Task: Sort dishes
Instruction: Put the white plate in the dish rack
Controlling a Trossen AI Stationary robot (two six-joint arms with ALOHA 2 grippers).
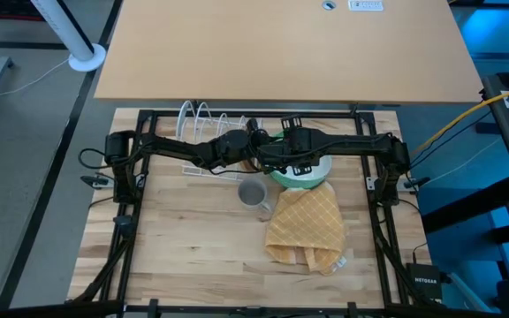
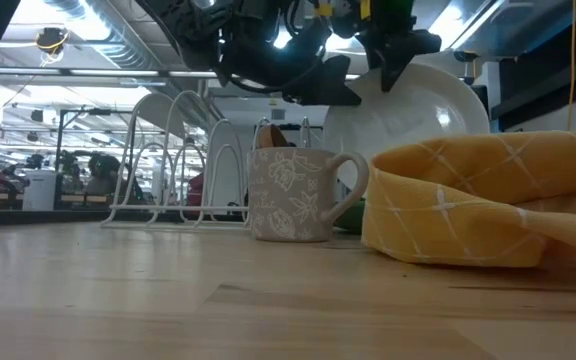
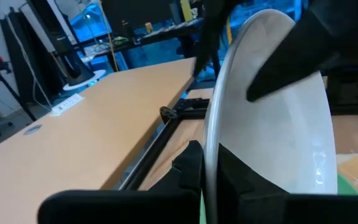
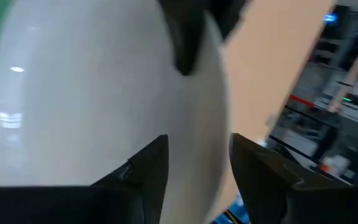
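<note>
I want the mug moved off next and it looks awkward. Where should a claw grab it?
Take the mug by its rim and wall from above: it stands upright, mouth open. Its handle points toward the yellow cloth, so that side looks crowded; the front side is freer.

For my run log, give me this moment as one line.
step: handing over white plate | left gripper: shut on rim | right gripper: straddling rim | wire rack: holds a plate

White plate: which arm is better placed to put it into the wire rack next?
Left, probably. The left gripper is clamped on the white plate at its rim, and the wire rack stands on that arm's side. The right gripper is at the plate too, farther from the rack.
</note>
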